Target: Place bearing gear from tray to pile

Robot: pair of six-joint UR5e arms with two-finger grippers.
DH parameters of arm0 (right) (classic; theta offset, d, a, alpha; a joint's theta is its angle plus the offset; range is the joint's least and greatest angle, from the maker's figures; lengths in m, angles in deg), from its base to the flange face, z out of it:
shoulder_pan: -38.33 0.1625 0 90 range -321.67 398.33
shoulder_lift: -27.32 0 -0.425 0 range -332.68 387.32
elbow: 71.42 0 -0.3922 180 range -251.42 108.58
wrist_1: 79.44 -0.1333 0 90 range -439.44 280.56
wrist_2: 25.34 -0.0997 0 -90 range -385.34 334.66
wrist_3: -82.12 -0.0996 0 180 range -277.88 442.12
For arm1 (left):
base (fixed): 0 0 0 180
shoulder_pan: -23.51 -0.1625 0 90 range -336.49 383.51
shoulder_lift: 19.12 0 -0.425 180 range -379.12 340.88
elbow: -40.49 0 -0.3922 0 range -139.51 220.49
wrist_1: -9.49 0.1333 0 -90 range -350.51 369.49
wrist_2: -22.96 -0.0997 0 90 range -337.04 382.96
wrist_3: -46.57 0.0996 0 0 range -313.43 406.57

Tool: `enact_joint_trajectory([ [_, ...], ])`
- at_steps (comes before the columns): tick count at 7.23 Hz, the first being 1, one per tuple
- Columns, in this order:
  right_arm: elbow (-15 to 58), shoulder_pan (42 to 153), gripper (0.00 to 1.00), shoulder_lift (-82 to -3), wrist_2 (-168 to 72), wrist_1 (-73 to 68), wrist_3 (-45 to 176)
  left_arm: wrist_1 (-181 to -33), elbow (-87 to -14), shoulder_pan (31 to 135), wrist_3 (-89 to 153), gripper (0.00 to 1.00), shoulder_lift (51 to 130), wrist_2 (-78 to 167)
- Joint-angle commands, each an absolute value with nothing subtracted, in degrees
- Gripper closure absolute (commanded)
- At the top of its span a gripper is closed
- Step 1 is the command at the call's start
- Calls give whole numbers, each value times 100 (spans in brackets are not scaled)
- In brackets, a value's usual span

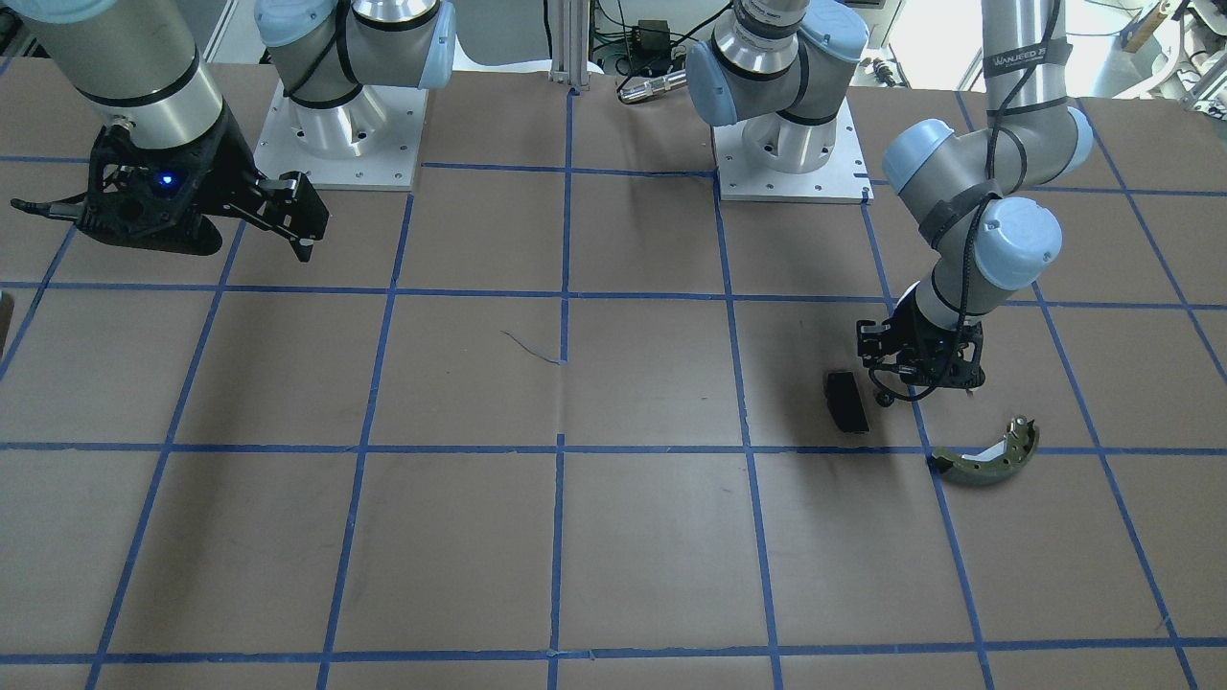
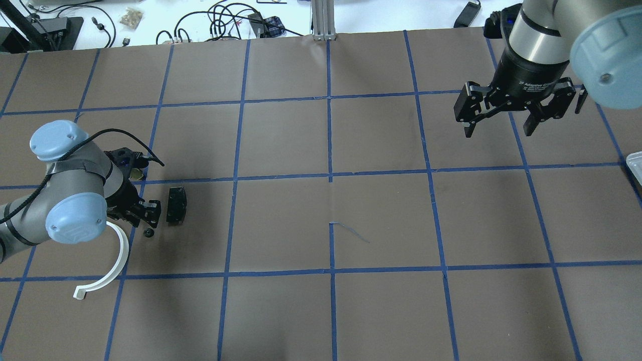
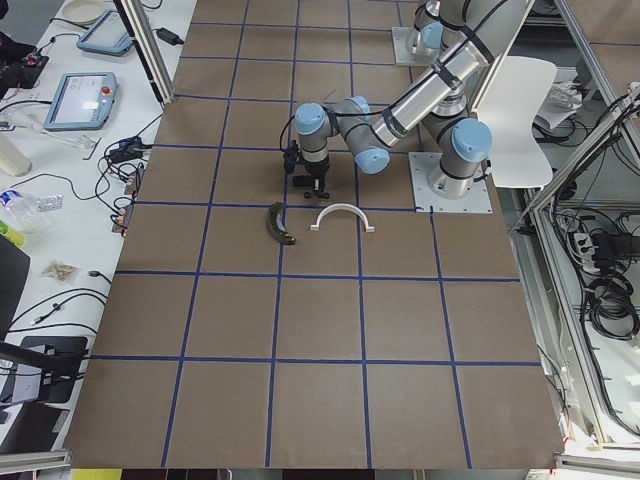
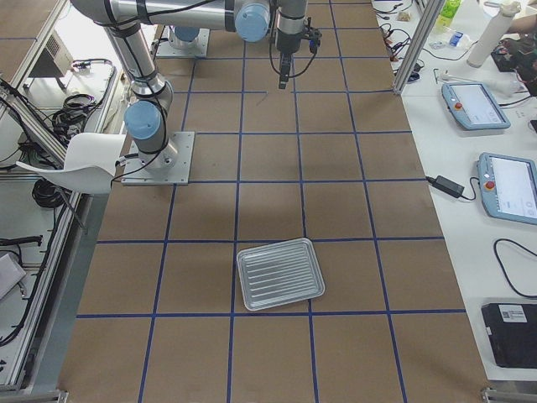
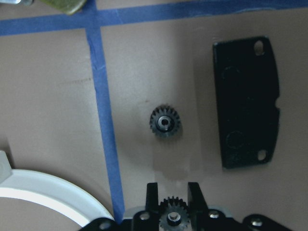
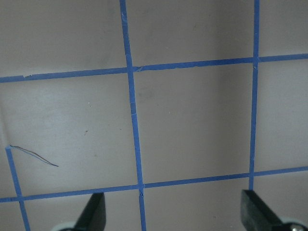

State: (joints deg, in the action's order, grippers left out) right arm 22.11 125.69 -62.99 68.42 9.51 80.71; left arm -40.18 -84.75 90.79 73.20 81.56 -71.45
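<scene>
My left gripper (image 5: 173, 193) hangs low over the pile and is shut on a small black bearing gear (image 5: 172, 215). A second black gear (image 5: 165, 121) lies on the paper just ahead of the fingers, and it also shows in the overhead view (image 2: 148, 233). The black brake pad (image 2: 176, 205) lies right beside it. The white half-ring (image 2: 113, 265) and the olive brake shoe (image 1: 983, 460) lie close by. My right gripper (image 2: 499, 128) is open and empty, high over the table's far right. The metal tray (image 4: 281, 273) holds nothing.
Brown paper with a blue tape grid covers the table. The two arm bases (image 1: 340, 134) stand at the robot's side. Cables and tablets lie on the white benches beyond the table edges.
</scene>
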Motion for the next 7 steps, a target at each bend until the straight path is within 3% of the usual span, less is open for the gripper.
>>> enact_joint_trajectory([
  [1,2209,12570,0,-6303,6835,968,8071,-4104,-8406,9109,7277,0,8020,-7160],
  [3,2209,12570,0,-6329,6809,968,8080,-4821,-8065,9267,7093,0,7644,-6830],
  [7,2139,12552,0,-6381,6817,977,8071,-7720,-5617,10775,5129,0,7326,-6598],
])
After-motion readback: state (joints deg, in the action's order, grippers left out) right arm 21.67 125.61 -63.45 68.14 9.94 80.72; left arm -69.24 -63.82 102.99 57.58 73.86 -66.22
